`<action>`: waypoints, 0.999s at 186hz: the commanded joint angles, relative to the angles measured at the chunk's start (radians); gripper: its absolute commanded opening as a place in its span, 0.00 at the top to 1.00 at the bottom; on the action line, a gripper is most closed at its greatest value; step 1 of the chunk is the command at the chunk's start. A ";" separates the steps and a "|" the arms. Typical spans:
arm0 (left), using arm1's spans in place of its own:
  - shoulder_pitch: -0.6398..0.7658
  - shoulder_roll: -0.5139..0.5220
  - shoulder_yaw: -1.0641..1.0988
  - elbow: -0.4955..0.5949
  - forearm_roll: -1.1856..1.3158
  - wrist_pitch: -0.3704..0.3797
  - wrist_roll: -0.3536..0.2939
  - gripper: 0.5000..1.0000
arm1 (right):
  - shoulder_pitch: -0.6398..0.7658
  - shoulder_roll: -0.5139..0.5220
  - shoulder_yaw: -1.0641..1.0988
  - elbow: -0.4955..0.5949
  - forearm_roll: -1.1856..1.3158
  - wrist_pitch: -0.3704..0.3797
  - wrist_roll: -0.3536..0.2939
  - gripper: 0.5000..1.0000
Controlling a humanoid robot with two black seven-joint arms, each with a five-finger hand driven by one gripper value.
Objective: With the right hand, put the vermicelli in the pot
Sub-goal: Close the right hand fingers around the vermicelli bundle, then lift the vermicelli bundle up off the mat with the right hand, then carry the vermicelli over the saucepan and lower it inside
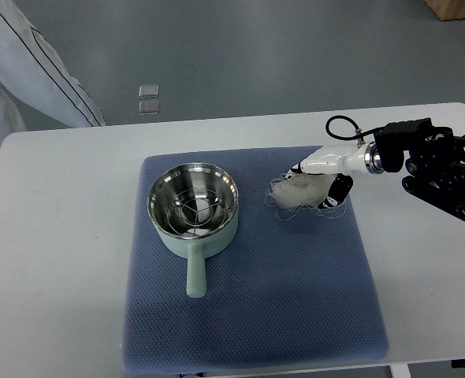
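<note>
A pale green pot [194, 214] with a shiny steel inside stands on the left half of a blue-grey mat [295, 299], its handle pointing toward the near edge. To its right a white tangle of vermicelli [299, 194] rests on the mat, loose strands trailing around it. My right hand [321, 175] comes in from the right edge and its white and black fingers are curled over the top of the vermicelli. The bundle still touches the mat. My left arm does not show.
The mat lies on a white table [51, 236]. A person's white sleeve [35, 71] shows at the top left, beyond the table's far edge. Two small clear squares [148, 98] lie on the grey floor behind.
</note>
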 commanded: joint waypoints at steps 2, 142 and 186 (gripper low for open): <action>0.000 0.000 0.000 0.000 0.000 0.000 0.000 0.00 | 0.000 0.000 0.001 0.000 0.000 0.001 0.001 0.93; 0.000 0.000 0.000 0.000 0.000 0.000 0.000 0.00 | 0.219 0.021 0.081 0.012 0.095 0.017 0.008 0.93; 0.000 0.000 0.000 0.000 0.000 0.000 0.000 0.00 | 0.297 0.121 0.087 0.060 0.195 0.008 0.017 0.90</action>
